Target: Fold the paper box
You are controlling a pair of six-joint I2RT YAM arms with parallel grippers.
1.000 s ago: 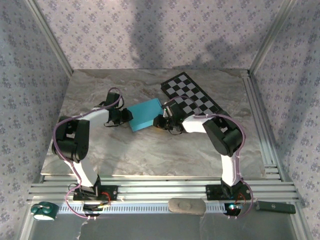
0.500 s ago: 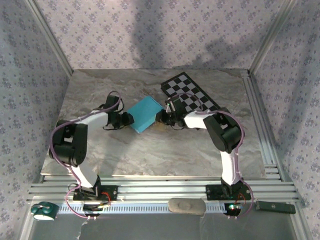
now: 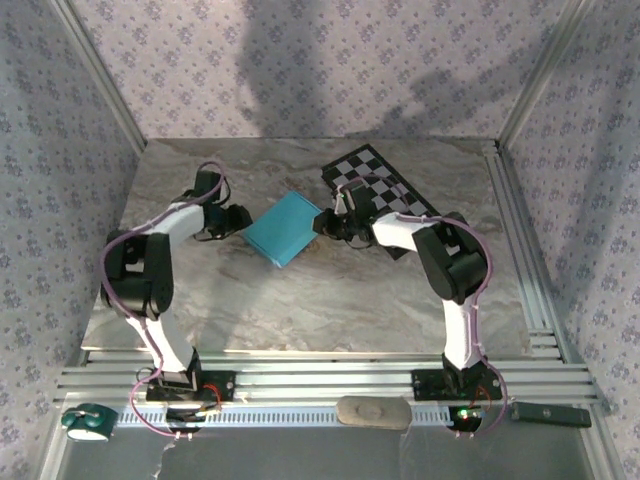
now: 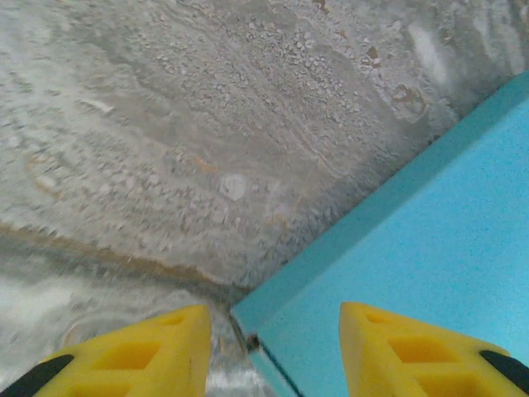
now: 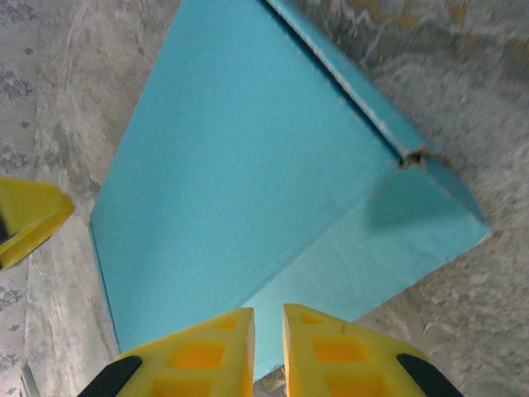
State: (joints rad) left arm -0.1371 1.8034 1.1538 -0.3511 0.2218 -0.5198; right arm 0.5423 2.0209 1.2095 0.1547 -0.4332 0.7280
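Note:
The paper box point(image 3: 285, 228) lies folded on the marble table, a flat turquoise rectangle turned diagonally. My left gripper point(image 3: 240, 220) is at its left corner. In the left wrist view the left gripper point(image 4: 273, 356) is open, its yellow fingers point(image 4: 132, 356) either side of the corner of the box point(image 4: 430, 248). My right gripper point(image 3: 322, 222) is at the box's right edge. In the right wrist view the right gripper point(image 5: 269, 347) is slightly open with nothing between its tips, which point at the low side wall of the box point(image 5: 248, 165).
A black-and-white checkerboard point(image 3: 385, 195) lies flat behind my right arm. Aluminium rails point(image 3: 520, 250) run along the table's right side and near edge. Patterned walls close in the back and both sides.
Both grippers have moved away from the arm bases toward the back of the table. The box has turned slightly between them and now sits more diagonally.

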